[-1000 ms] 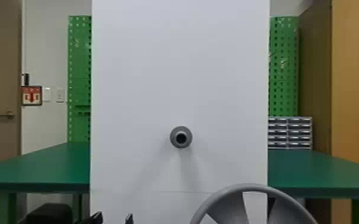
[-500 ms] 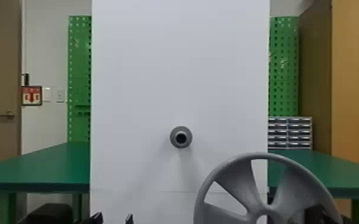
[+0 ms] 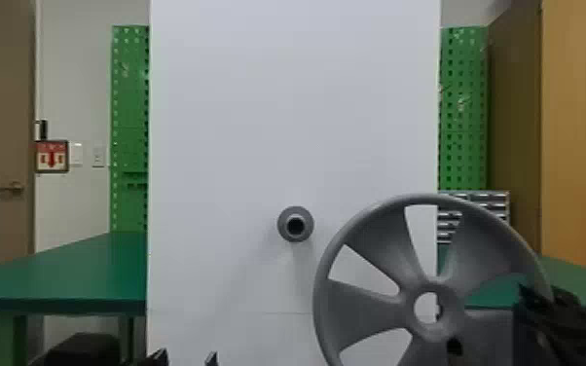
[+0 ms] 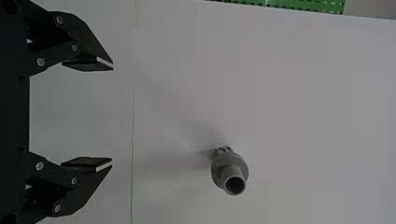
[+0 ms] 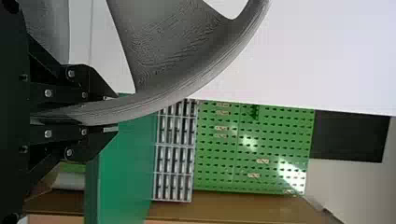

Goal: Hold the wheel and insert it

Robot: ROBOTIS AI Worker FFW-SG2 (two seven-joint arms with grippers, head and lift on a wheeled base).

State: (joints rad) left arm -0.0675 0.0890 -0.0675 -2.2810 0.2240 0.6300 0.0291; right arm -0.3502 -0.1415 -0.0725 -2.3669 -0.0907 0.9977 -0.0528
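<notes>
Wheel, head view: up and facing the robot, the grey wheel (image 3: 365,304) rides on the near right, in front of the right edge of the white board (image 3: 238,121). The holding half of the job looks done.
Post, head view: here's the target, a hollow grey post (image 3: 284,221) out of the board, left of the wheel and a little higher than its hub (image 3: 448,311). Nothing is on it; insertion remains.
Hub hole, head view: white board shows through it, so hub and post are not lined up. I'd call for a move left and slightly up, then a push far-ward.
Right tool, head view: the right tool (image 3: 530,297) is at the wheel's right side, in front of the worktop's near edge as we look.
Left tool, head view: down at the near left, the left tool (image 3: 187,355) waits, well apart from the wheel.
Left tool, left wrist view: fingers spread wide, nothing between them, and the bare post stands out beyond.
Right tool, right wrist view: clamped on the rim (image 5: 154,105), one finger each side! Firm by the look of it, but a one-sided hold could let the wheel tilt at the post.
</notes>
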